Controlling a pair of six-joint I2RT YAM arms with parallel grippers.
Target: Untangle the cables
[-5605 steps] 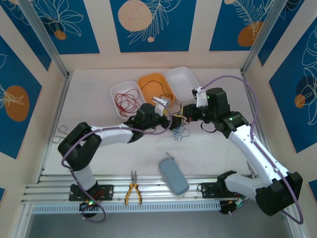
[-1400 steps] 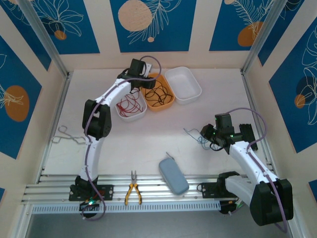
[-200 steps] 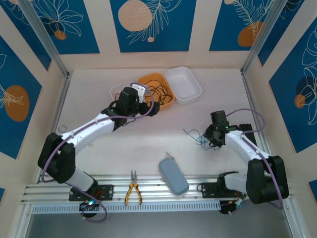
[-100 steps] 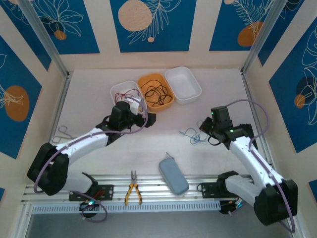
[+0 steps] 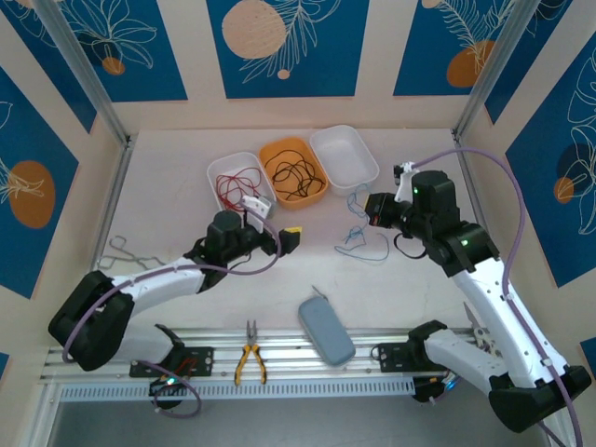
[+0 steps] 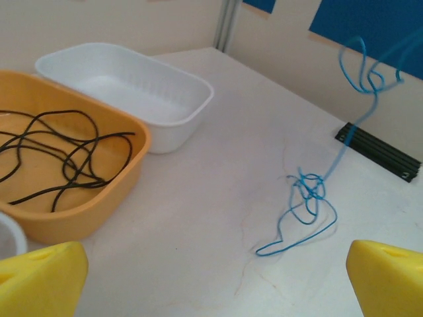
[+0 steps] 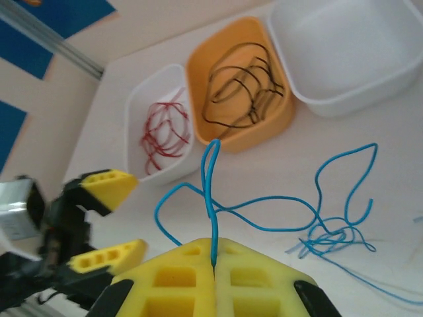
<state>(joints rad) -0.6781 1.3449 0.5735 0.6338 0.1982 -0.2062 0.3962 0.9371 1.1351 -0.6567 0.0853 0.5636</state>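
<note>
From above, right of centre, a thin light-blue cable (image 5: 352, 236) rises off the desk (image 5: 168, 205) into the right jaws, pinched shut on it; the left jaws gape wide. Left wrist: its knotted loops (image 6: 307, 198) lie lower right, and thin black cables (image 6: 73, 165) sit in an orange plastic tub (image 6: 92, 211) at left. Right wrist: thin red cables (image 7: 165, 129) lie in a white plastic tub (image 7: 173, 168), upper left.
</note>
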